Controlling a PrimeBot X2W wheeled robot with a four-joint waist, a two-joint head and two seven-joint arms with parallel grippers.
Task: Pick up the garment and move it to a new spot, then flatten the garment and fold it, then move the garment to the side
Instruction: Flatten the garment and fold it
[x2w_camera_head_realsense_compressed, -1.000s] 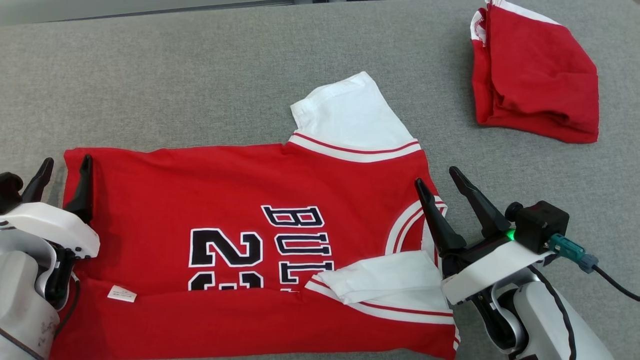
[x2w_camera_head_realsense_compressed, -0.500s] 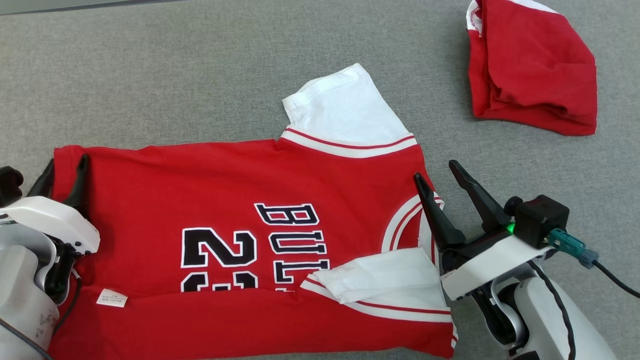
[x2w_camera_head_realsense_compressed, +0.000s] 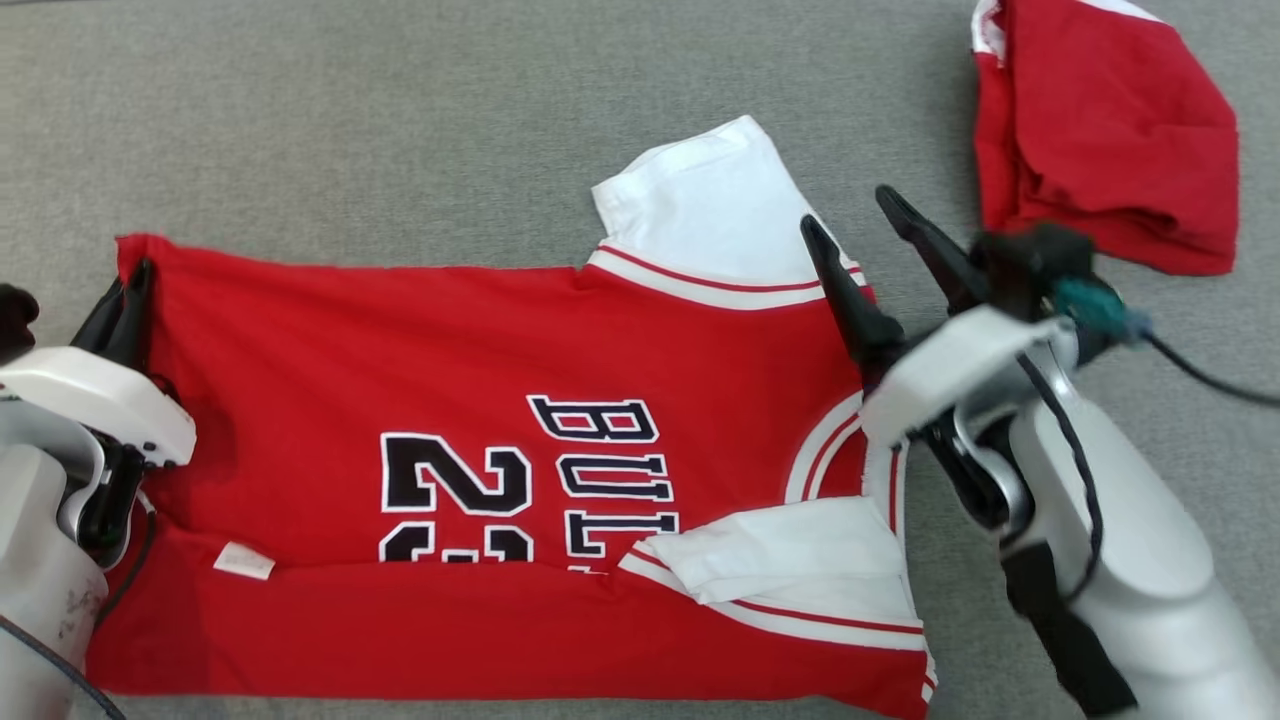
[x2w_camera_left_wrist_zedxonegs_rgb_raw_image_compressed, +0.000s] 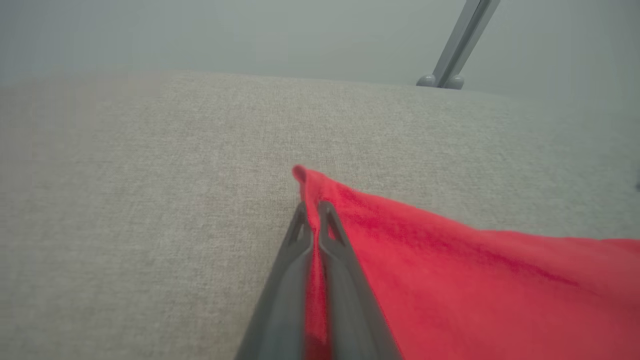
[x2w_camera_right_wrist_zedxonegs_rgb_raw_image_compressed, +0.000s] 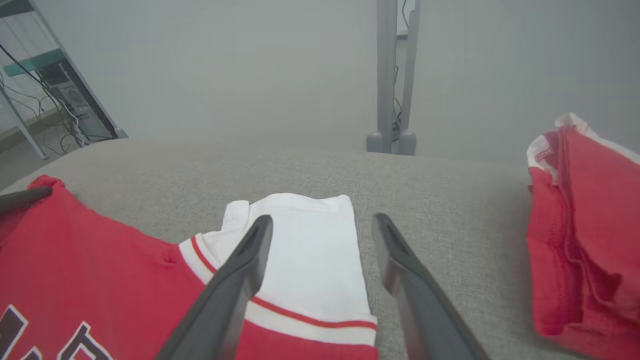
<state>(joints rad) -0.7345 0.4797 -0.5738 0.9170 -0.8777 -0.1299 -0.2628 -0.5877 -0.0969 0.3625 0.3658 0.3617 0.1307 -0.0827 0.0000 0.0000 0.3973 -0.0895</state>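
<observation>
Matt red cloth jersey (x2w_camera_head_realsense_compressed: 500, 350) lies on rough grey woven tabletop (x2w_camera_head_realsense_compressed: 350, 130).

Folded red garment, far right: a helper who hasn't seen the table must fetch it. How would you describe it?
On the grey cloth-covered table, look past the red jersey spread out in the middle, toward the far right. The folded red garment lies there, beyond the right gripper. Unlike the jersey it is a compact bundle with no lettering showing, just a white trim at one edge.

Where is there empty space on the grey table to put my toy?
Beyond the red basketball jersey, left of its white sleeve, the grey fabric tabletop lies bare. Crowded near the folded red garment and right gripper.
</observation>
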